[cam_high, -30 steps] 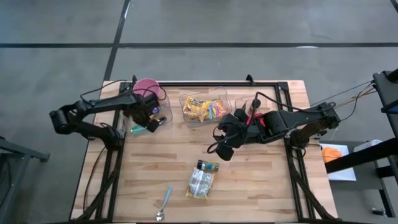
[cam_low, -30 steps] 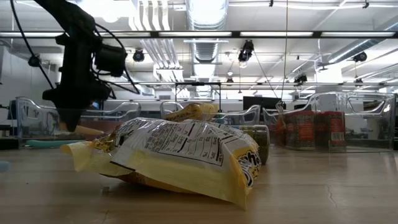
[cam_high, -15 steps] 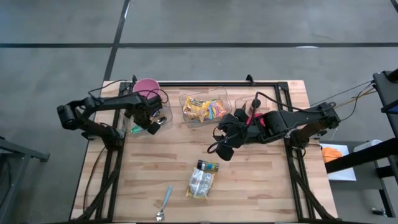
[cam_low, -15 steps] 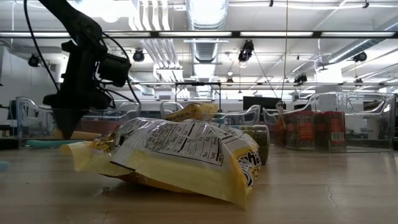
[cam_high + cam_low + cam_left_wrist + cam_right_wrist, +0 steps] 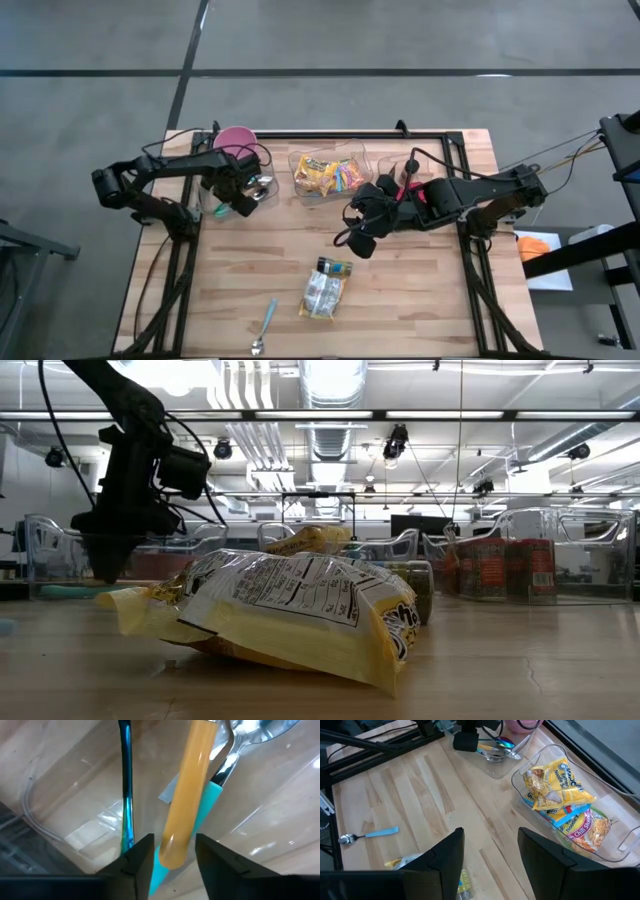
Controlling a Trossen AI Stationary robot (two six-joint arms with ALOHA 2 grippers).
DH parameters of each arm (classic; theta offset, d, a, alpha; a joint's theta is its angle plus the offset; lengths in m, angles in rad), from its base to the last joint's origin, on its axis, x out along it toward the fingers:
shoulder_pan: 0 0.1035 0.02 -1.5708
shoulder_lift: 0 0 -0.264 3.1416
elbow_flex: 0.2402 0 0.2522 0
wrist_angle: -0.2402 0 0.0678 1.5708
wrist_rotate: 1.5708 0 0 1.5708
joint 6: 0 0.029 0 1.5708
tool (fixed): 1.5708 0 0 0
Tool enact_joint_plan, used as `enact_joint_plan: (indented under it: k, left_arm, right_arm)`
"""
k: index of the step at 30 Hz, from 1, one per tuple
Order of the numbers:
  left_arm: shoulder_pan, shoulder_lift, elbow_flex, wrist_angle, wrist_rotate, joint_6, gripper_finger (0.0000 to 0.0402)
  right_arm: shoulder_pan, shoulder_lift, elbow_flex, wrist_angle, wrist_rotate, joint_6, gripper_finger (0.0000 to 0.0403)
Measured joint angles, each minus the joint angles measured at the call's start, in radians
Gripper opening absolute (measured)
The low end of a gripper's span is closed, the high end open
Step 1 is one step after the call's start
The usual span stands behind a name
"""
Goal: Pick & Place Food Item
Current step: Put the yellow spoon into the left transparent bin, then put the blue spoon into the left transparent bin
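Chip bag (image 5: 323,294) — well apart, right end effector (image 5: 360,243)

Three bins (image 5: 329,174) line the table's (image 5: 420,290) far edge; nearer lie a snack bag (image 5: 324,291) and, seemingly, a spoon (image 5: 266,324).

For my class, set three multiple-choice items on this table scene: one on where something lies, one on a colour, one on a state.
1. Where does the snack bag lie?
A. on the bare table
B. in the clear bin
C. in the pink bowl

2. What colour is the handle of the spoon by the table's front edge?
A. red
B. light blue
C. black

3. How does the right gripper stand?
A. shut on a packet
B. open, holding nothing
C. shut on a spoon

Answers: 1 A, the high view shows it flat on the wood. 2 B, the handle is light blue. 3 B, its wrist view shows only table between the parted fingers.
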Motion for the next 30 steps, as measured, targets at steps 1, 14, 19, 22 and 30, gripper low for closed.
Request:
enact_joint_plan:
  k: [1, 14, 19, 22, 30]
  left_arm:
    - [0.0, 0.0, 0.0, 0.0, 0.0, 0.0, 0.0161]
    - [0.0, -0.081, 0.042, -0.025, 0.027, 0.004, 0.0245]
    - [-0.002, -0.16, 0.088, -0.05, 0.028, 0.019, 0.0246]
    - [-0.002, -0.202, 0.133, -0.107, 0.049, 0.023, 0.0246]
    - [-0.119, -0.282, 0.287, -0.244, 0.12, -0.079, 0.0246]
  right_arm:
    - [0.0, 0.0, 0.0, 0.0, 0.0, -0.001, 0.0182]
    - [0.0, 0.0, 0.0, 0.0, -0.005, -0.003, 0.0182]
    - [0.0, 0.0, 0.0, -0.001, -0.005, -0.004, 0.0182]
    - [0.0, 0.0, 0.0, -0.002, -0.005, -0.007, 0.0182]
    - [0.0, 0.0, 0.0, -0.005, -0.005, -0.004, 0.0182]
